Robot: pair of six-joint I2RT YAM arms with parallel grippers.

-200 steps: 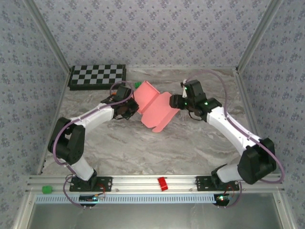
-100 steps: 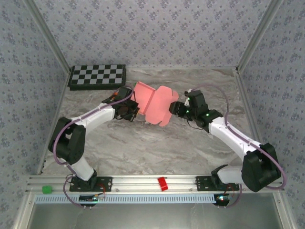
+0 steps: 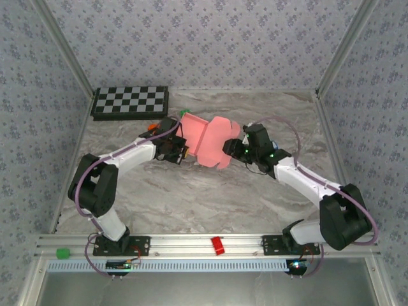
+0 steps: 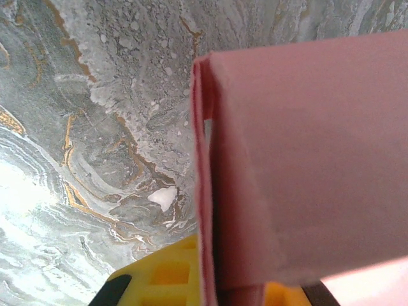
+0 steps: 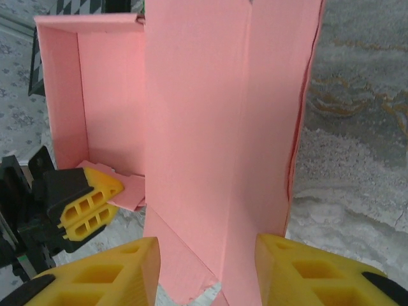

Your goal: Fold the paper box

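A black-and-white chequered board (image 3: 130,102) lies flat at the far left of the grey marbled counter (image 3: 191,197). The plain pink thin-card paper box (image 3: 207,140) sits to the right of that board and a little nearer the arm bases, close to it. The box is partly formed: the half closer to the board is an open tray with raised walls, and the half farther from the board is a broad lid panel lifted off the counter. The left gripper (image 3: 180,150) is just off the board's near right corner. Its jaws are pressed together on the tray's doubled side wall, and the left wrist view shows the folded card edge (image 4: 306,159) running down between the yellow fingers (image 4: 159,280). The right gripper (image 3: 228,148) is farther right of the board, at the lid panel. In the right wrist view its jaws (image 5: 207,255) are spread, one yellow finger on each side of the panel's lower edge (image 5: 223,127); whether the pads touch the card cannot be told. A small orange piece (image 3: 152,127) rests just beyond the board's near right corner, and a small red block (image 3: 218,245) sits on the front rail, far from the board.
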